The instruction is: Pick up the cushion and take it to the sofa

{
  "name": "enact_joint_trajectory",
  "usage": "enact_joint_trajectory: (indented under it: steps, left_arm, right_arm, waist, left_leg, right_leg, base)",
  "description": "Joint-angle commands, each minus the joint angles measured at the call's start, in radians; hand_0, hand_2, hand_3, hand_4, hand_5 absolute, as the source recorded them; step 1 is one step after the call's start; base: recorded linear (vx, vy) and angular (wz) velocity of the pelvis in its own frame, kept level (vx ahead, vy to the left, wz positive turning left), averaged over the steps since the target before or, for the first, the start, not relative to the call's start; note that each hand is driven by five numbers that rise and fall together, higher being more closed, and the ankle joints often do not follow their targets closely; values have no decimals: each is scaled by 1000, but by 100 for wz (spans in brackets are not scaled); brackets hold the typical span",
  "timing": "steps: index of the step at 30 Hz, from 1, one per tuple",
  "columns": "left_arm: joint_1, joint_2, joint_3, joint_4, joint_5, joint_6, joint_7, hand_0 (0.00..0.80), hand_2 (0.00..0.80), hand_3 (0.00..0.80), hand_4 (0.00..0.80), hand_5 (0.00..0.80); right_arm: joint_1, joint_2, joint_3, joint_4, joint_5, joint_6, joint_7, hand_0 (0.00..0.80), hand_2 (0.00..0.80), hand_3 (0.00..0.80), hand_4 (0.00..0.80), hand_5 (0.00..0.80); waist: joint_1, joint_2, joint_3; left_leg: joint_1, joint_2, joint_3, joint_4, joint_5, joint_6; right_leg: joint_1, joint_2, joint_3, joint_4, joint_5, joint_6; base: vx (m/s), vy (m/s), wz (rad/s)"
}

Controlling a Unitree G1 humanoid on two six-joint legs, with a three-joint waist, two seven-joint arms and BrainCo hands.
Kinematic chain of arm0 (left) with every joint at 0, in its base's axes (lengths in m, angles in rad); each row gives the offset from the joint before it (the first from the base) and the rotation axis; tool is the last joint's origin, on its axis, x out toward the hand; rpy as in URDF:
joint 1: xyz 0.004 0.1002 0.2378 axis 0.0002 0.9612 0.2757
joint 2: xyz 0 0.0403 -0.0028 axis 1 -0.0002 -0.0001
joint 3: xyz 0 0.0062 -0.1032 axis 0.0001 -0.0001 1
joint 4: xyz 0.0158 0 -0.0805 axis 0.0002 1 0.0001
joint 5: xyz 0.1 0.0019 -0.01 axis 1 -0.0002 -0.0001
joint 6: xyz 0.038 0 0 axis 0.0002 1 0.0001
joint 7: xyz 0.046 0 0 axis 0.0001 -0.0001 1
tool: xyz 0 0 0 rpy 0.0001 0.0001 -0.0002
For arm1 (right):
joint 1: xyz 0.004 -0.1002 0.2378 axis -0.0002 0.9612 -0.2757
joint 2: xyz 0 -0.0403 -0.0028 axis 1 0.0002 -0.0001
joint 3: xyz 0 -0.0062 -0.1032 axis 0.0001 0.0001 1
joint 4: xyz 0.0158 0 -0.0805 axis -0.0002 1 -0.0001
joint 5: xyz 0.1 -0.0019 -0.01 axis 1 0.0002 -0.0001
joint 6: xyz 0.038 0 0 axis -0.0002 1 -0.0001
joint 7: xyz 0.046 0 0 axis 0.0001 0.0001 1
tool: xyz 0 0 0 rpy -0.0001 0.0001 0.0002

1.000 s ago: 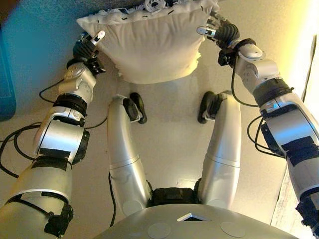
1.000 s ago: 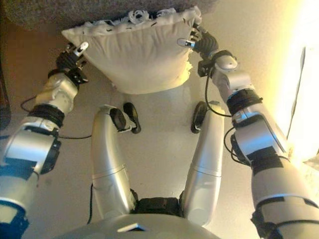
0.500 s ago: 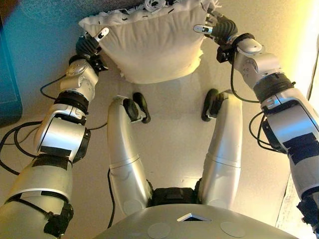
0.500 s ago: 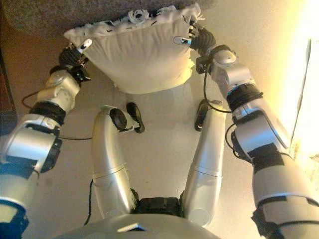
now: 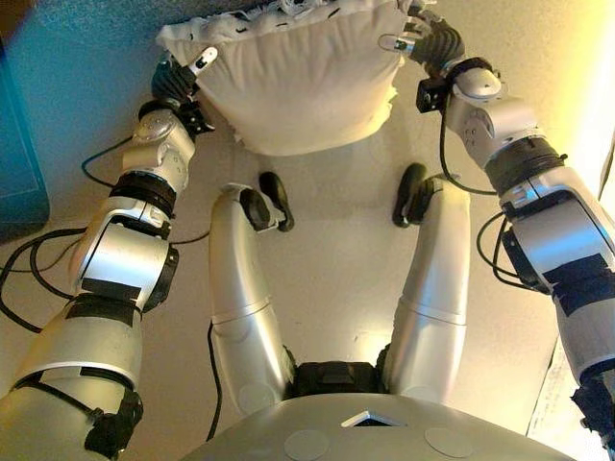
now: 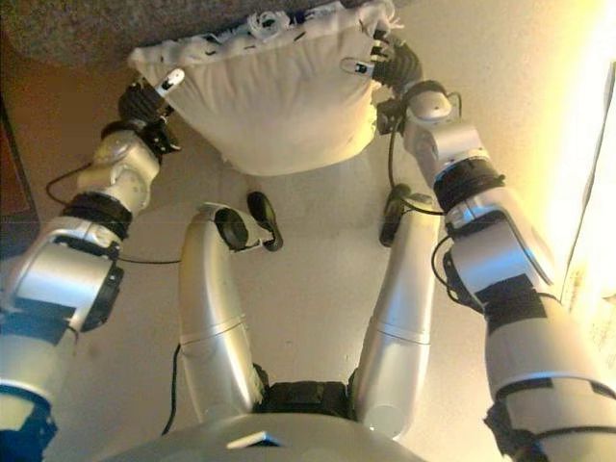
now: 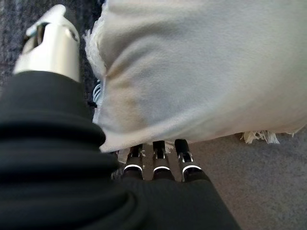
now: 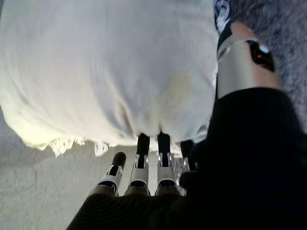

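A cream cushion [image 5: 298,86] with a frayed fringe hangs above the pale floor, carried between both hands. My left hand [image 5: 178,82] grips its left end, the thumb [image 7: 50,45] on one face and the fingers [image 7: 158,163] tucked under the other. My right hand [image 5: 432,43] grips the right end the same way, with its thumb [image 8: 242,62] on top and its fingers [image 8: 144,163] beneath. The cushion's far edge reaches over a dark grey textured surface [image 6: 77,34] at the top of the eye views.
A teal object [image 5: 14,163] stands at the far left edge. Pale floor [image 5: 336,259] spreads below the cushion. Bright light falls along the right side [image 6: 597,192]. The same grey textured fabric [image 7: 268,191] shows past the cushion in the left wrist view.
Both hands have moved a little farther forward with the cushion, toward the dark grey surface. The grip on each end looks the same.
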Motion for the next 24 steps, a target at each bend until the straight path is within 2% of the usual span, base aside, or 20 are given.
enact_joint_trajectory:
  steps: [1, 8, 14, 19, 24]
  left_arm:
    - [-98, -38, 17, -31, -10, -92, -46, 0, 0, 0, 0, 0]
    - [-89, -38, 8, -50, -4, -122, -61, 0, 0, 0, 0, 0]
    - [-103, -31, 5, -39, -8, -139, -69, 0, 0, 0, 0, 0]
    - [-105, -40, 5, -23, -11, -163, -81, 0, 0, 0, 0, 0]
    - [-104, -48, 2, -43, -23, -167, -71, 0, 0, 0, 0, 0]
  right_arm:
    - [-87, -1, -12, 53, -10, -30, -7, 0, 0, 0, 0, 0]
    - [-77, -50, -47, 111, 7, -59, 76, 0, 0, 0, 0, 0]
    - [-92, -45, -33, 138, 25, -75, 96, 0, 0, 0, 0, 0]
    - [-94, -32, -33, 161, 6, -62, 98, 0, 0, 0, 0, 0]
    - [-101, -26, -2, 161, -27, -53, 190, 0, 0, 0, 0, 0]
  waist:
    - [-37, 63, -11]
    - [-34, 58, -11]
    - [-28, 53, -11]
    - [-29, 60, -11]
    - [-26, 73, -11]
  left_leg:
    - [19, -13, 26, -62, 25, -30]
    - [14, -13, 24, -66, 16, -29]
    - [3, -15, 20, -63, 11, -31]
    - [6, -18, 26, -76, 12, -33]
    - [-5, -23, 31, -76, 11, -34]
  right_leg:
    - [82, -18, 23, -185, 151, -54]
    - [81, -20, 13, -192, 146, -51]
    - [75, -22, 3, -193, 139, -53]
    - [74, -22, 2, -200, 136, -53]
    - [62, -21, 8, -197, 128, -58]
  base:
    - [7, -5, -5]
    - [1, -18, -1]
    - [-1, -10, 0]
    - [2, 15, 1]
    - [2, 17, 1]
